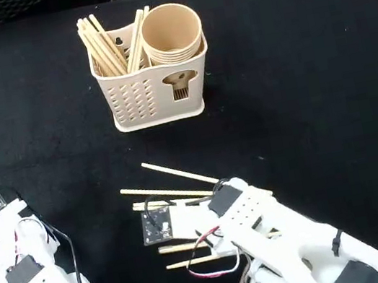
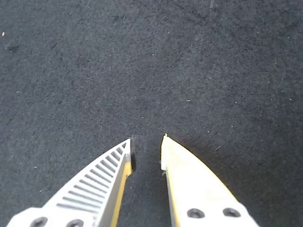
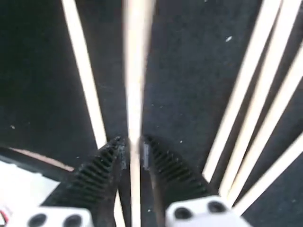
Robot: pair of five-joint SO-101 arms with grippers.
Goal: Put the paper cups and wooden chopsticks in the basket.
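Basket point(image 1: 145, 98): cream, perforated, two compartments, upright on the black surface point(image 1: 312, 90), well apart from the right end effector point(image 3: 134, 144) and on the far side of it from the arm bases.

Right end effector: low over the surface, jaws clamped on one chopstick.

Left end effector point(image 2: 147, 142): over bare surface, jaws a little apart, holding nothing.

Paper cups point(image 1: 172, 34): nested stack, already in one basket compartment.

Standing chopsticks point(image 1: 103, 47): bundle leaning in the other compartment.

Loose chopsticks point(image 1: 165, 192): several lying flat, scattered just beside and beneath the right end effector.

Held chopstick point(image 3: 135, 71): runs lengthwise between the right jaws, neighbours close on both sides.

Hazards, as judged: the thin round stick may swivel or slip in the clamp on lifting. Close neighbours may be dragged along. A long stick brought in at a slant may strike the rim or the standing bundle and tip the light basket.
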